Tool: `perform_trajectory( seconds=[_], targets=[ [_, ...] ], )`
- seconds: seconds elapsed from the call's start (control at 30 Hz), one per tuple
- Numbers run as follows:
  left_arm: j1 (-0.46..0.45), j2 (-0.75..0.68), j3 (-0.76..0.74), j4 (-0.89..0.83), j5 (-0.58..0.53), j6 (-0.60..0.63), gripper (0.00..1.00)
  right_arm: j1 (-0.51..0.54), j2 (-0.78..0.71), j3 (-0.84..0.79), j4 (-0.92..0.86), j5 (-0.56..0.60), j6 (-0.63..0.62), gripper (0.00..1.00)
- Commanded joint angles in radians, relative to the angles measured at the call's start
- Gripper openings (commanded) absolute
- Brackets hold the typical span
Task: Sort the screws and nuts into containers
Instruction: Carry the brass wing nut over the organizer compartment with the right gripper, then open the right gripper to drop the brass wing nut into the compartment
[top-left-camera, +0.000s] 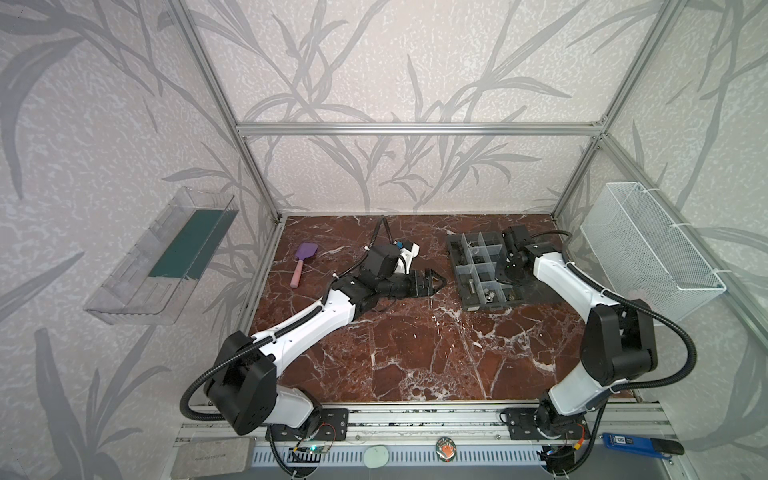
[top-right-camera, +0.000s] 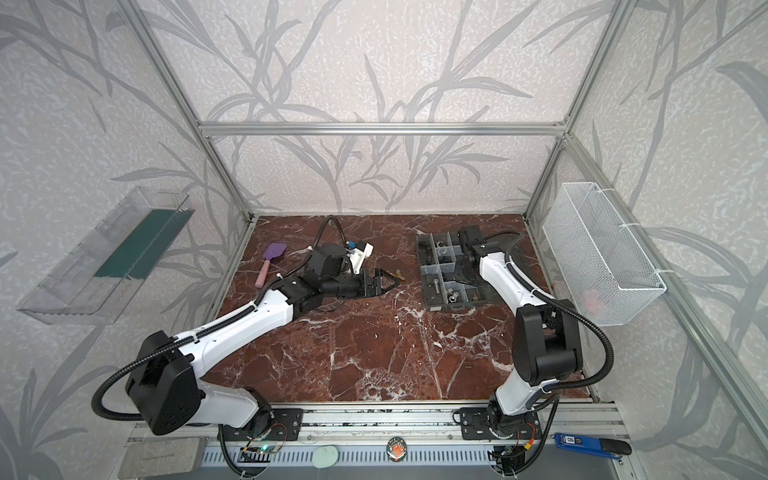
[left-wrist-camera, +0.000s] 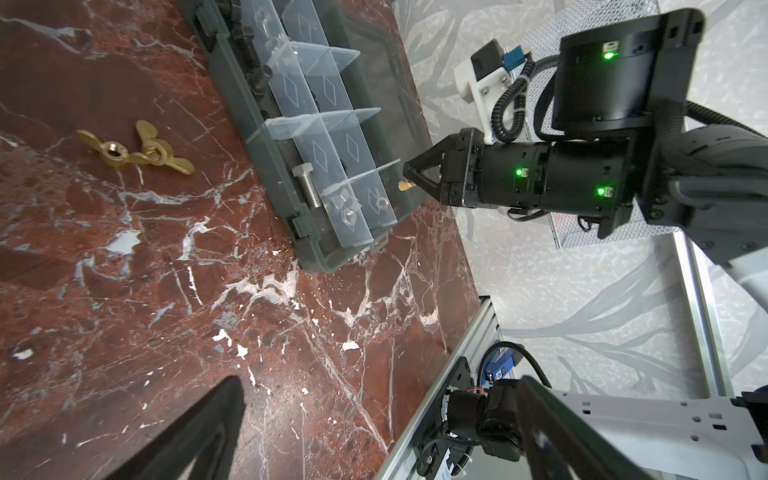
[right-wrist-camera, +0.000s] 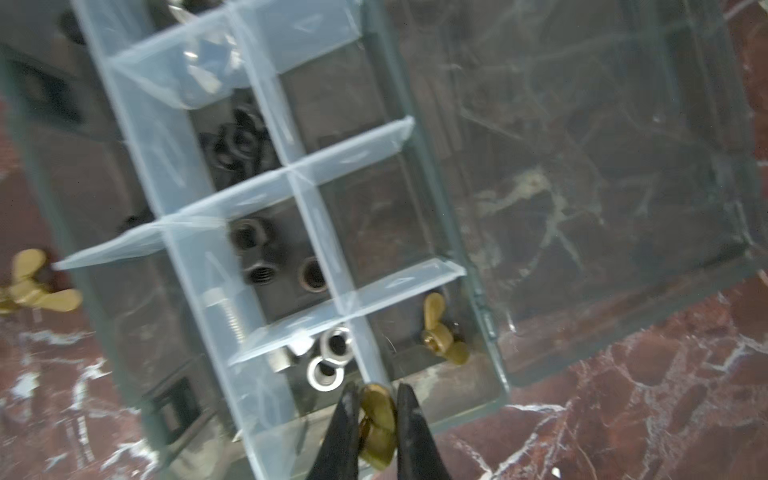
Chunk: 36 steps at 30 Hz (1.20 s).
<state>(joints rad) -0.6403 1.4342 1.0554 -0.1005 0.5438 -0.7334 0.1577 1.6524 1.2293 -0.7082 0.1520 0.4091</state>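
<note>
My right gripper is clamped on a brass wing nut, pinched flat between the two black fingertips with its wings poking out past them. It hangs just above the end of the grey box, over the corner row of compartments next to the open lid, which lies flat on the table. A second wing nut lies in the corner compartment just beyond the fingertips. The compartment beside it holds a few silver rings, and the one past that holds some black nuts. A long silver bolt lies in the outer row on the far side from the lid. My left gripper sits high over the table, left of the box and apart from it, with its fingers spread and nothing between them. Two more loose nuts, touching each other, lie on the table between that gripper and the box.
</note>
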Motion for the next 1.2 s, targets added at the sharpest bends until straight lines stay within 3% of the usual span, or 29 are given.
perform_trajectory(
  seconds=[0.0,0.37,0.5,0.6,0.8,0.97,1.17],
  targets=[
    [-0.005,0.017,0.045,0.012,0.012,0.019,0.99,-0.025,-0.006,-0.024,0.015,0.014,-0.031,0.06],
    [-0.006,-0.003,0.057,-0.042,-0.014,0.052,0.99,-0.019,0.003,0.035,-0.015,-0.007,-0.068,0.41],
    [0.016,-0.023,0.05,-0.054,-0.015,0.054,0.99,0.069,-0.012,0.117,-0.015,-0.006,-0.063,0.47],
    [0.052,-0.047,0.017,-0.028,0.0,0.026,0.99,0.162,0.041,0.189,0.035,-0.037,-0.056,0.48],
    [0.113,-0.111,-0.053,-0.028,0.01,0.008,0.99,0.324,0.293,0.434,0.023,-0.068,-0.112,0.48],
    [0.138,-0.163,-0.091,-0.05,0.004,0.011,0.99,0.349,0.52,0.654,-0.065,-0.089,-0.112,0.48],
    [0.154,-0.194,-0.107,-0.073,-0.006,0.019,0.99,0.351,0.661,0.765,-0.1,-0.106,-0.126,0.43]
  ],
)
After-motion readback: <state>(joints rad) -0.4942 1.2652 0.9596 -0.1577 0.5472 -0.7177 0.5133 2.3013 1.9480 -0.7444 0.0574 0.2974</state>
